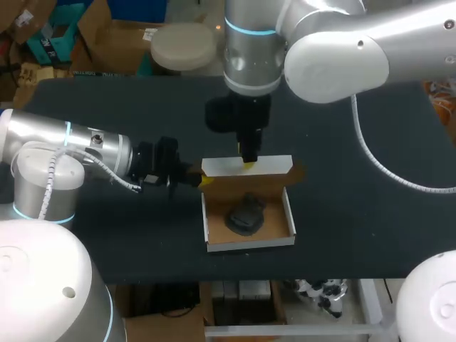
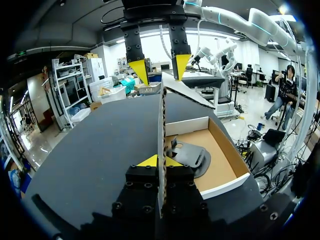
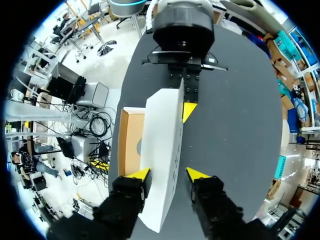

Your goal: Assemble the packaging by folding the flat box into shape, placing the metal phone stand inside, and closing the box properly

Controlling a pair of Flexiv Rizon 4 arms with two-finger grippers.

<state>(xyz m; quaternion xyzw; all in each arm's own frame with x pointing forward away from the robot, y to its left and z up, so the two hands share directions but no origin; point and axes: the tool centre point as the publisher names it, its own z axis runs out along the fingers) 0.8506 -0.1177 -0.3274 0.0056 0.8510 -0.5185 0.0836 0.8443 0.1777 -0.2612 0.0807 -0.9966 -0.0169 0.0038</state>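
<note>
The box is sat open on the bench, near the front edge and about mid-width. It's white outside and brown inside. Just one thing is held in it: the dark stand, laid on the box floor a bit toward the left wall. The lid is stood up off the far wall, not closed.

The lid's left end is pinched by the left end effector, clenched on the cardboard, with the raw edge running straight up between its two yellow tips. The top of the lid is straddled from above by the right end effector. Its fingers are partly open, one on each side of the panel, so it's counted as released. Whether a tip is brushing the lid can't be told.

On what each view gives:
- **Head view:** the whole layout is shown, but the left grip is lost in the dark.
- **Left wrist view:** the lid is seen edge-on, and the box interior and stand are laid out clearly beside it.
- **Right wrist view:** the lid's white outer face is shown. Most of the interior is hidden behind it, with only a strip of brown visible. The left end effector is seen at the lid's far end.
</note>
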